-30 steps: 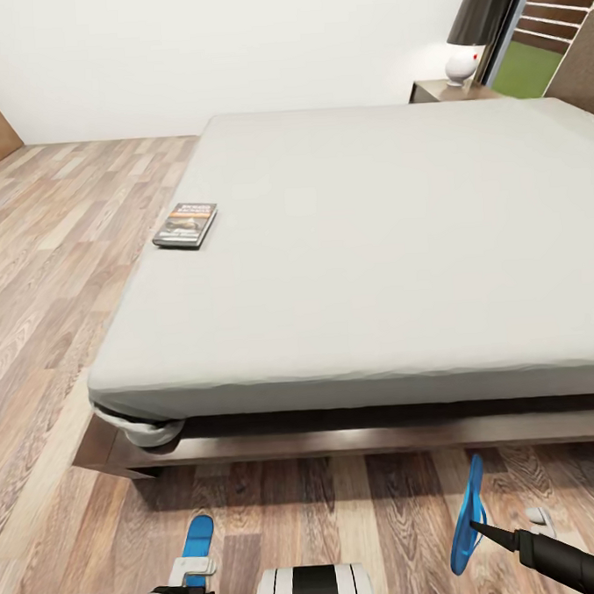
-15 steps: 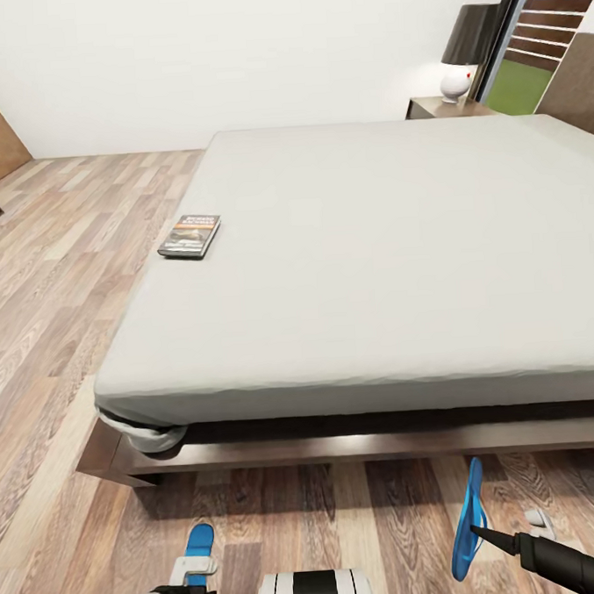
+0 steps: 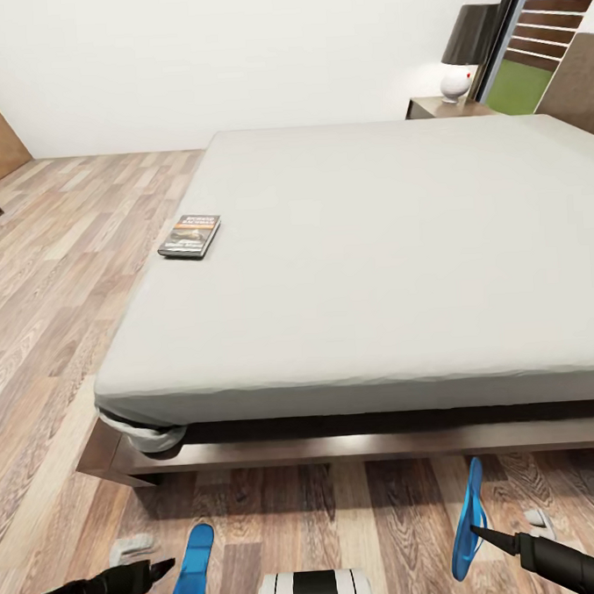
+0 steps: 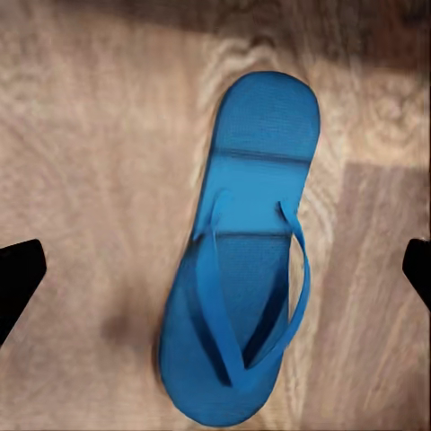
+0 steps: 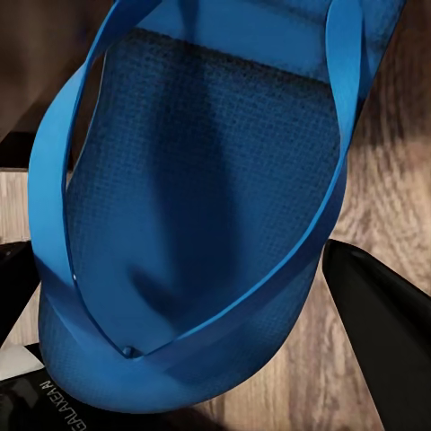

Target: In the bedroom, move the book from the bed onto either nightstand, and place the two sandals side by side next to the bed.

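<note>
The robot stands at the side of the bed (image 3: 374, 266), on the wood floor (image 3: 50, 286). One sandal (image 3: 191, 569) lies flat on the floor near the bed frame, at the left, with its straps up. In the left wrist view the same sandal (image 4: 241, 260) sits between the two dark fingertips (image 4: 18, 278), which are spread wide and do not touch it; the left gripper (image 3: 155, 569) is just left of the sandal in the head view. The other sandal (image 3: 469, 524) is at the right, standing on its edge, pinched by the right gripper (image 3: 480, 532). In the right wrist view its sole (image 5: 197, 224) is very close to the camera and the fingers are pressed on it.

The step in hand seems to be to put down the second sandal. To do it well, the right arm should turn the sandal so the sole faces the floor, carry it left until it is just beside the flat one, pointing the same way, then lower it fully before letting go, so it does not tip or bounce away. The left arm should stay out of that path.

The book (image 3: 190, 237) is on the mattress near its left edge, well apart from both arms. The nightstand (image 3: 444, 106) with a lamp (image 3: 462, 54) is at the far right, beside the head of the bed
</note>
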Tool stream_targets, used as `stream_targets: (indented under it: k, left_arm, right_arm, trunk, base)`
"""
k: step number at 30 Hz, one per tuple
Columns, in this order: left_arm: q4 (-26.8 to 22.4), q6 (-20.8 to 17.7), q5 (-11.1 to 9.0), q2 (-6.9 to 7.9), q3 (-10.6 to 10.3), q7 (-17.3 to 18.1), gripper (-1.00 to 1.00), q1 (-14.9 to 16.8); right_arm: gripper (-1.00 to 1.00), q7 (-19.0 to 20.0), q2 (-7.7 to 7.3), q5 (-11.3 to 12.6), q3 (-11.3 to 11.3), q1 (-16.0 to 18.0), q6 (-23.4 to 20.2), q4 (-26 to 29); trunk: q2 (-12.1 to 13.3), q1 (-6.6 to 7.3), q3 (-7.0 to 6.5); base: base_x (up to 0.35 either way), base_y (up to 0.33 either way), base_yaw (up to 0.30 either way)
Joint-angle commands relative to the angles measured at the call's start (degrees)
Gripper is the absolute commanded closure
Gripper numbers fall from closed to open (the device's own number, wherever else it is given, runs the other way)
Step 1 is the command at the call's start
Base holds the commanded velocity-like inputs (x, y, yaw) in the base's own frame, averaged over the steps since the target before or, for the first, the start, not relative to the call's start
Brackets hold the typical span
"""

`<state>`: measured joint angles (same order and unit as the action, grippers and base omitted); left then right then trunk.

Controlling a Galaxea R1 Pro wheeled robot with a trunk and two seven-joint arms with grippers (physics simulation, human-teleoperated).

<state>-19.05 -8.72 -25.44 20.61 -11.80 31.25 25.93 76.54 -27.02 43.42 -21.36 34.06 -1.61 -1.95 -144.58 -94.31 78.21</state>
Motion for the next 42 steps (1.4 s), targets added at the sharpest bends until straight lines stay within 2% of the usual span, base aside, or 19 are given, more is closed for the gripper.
stream_targets:
  k: [1,2,3,6,7,9,12,14,18,25,30,35,42]
  left_arm:
    - [0.0,-0.6,-0.6,1.79,2.1,5.0,-1.0,0.0]
    - [0.1,-0.6,-0.6,2.2,2.9,6.5,-1.0,0.0]
    - [0.1,-0.5,-0.6,2.99,5.0,9.9,-1.0,-0.2]
    - [0.2,1.4,-0.7,3.58,9.4,13.2,-1.0,-0.4]
    - [0.4,3.1,-0.7,3.61,10.6,13.9,-1.0,-0.5]
    - [0.8,4.6,-0.7,3.58,11.2,15.4,-1.0,-0.5]
    - [1.5,5.4,-0.7,3.53,11.6,18.4,-1.0,-0.6]
    - [1.7,5.7,-0.7,3.22,11.7,19.0,-1.0,-0.6]
    - [1.7,5.8,-0.5,2.49,11.7,19.3,-1.0,-0.6]
    - [1.8,5.8,-0.5,2.33,11.7,19.4,-1.0,-0.6]
    - [1.8,5.8,-0.8,0.7,11.4,19.7,-1.0,-0.9]
    - [1.8,5.9,-0.8,-0.81,11.5,19.8,-1.0,-0.9]
    - [1.8,5.9,-0.8,-0.92,11.6,19.9,-1.0,-0.9]
  right_arm:
    - [1.0,0.3,0.04,0.7,0.8,0.1,-0.2,-0.1]
    - [1.0,0.3,0.04,0.7,0.8,0.1,-0.2,-0.1]
    - [1.0,0.2,0.04,0.7,0.8,0.1,-0.2,-0.1]
    - [1.0,0.1,0.04,0.7,0.8,0.1,-0.2,-0.2]
    - [1.0,0.1,0.04,0.7,0.8,0.1,-0.2,-0.2]
    - [1.0,0.0,0.04,0.7,0.8,0.1,-0.2,-0.2]
    - [1.0,0.0,0.04,0.7,0.8,0.1,-0.2,-1.0]
    - [1.0,-0.1,0.04,0.7,0.8,0.1,-0.1,-1.6]
    - [1.0,-0.1,0.04,0.7,0.8,0.1,-0.1,-2.0]
    - [1.0,-0.1,0.04,0.7,0.8,0.1,-0.1,-2.1]
    - [1.0,-1.8,0.3,2.3,0.6,0.2,1.6,-3.2]
    - [1.0,-3.4,1.93,2.0,0.6,0.2,3.3,-2.8]
    - [1.0,-5.7,4.15,1.9,0.6,0.2,3.9,-2.8]
  trunk:
    - [0.0,0.01,0.03]
    - [0.0,0.01,0.03]
    - [0.0,0.01,0.03]
    - [0.0,0.01,0.03]
    - [0.0,0.01,0.03]
    - [0.0,0.01,0.03]
    - [0.0,0.01,0.03]
    - [0.0,0.01,0.03]
    - [0.0,0.01,0.03]
    - [0.0,0.01,0.03]
    - [0.0,0.01,0.03]
    - [0.0,0.01,0.03]
    - [0.0,0.01,0.03]
  base:
    - [0.0,0.0,0.0]
    - [0.0,0.0,0.0]
    - [0.0,0.0,0.0]
    - [0.0,0.0,0.0]
    - [0.0,0.0,0.0]
    - [0.0,0.0,0.0]
    - [0.0,0.0,0.0]
    - [-0.013,0.023,0.0]
    - [-0.175,0.147,0.0]
    - [-0.115,0.092,0.0]
    - [0.0,0.0,0.0]
    - [0.0,0.0,0.0]
    - [0.0,0.0,0.0]
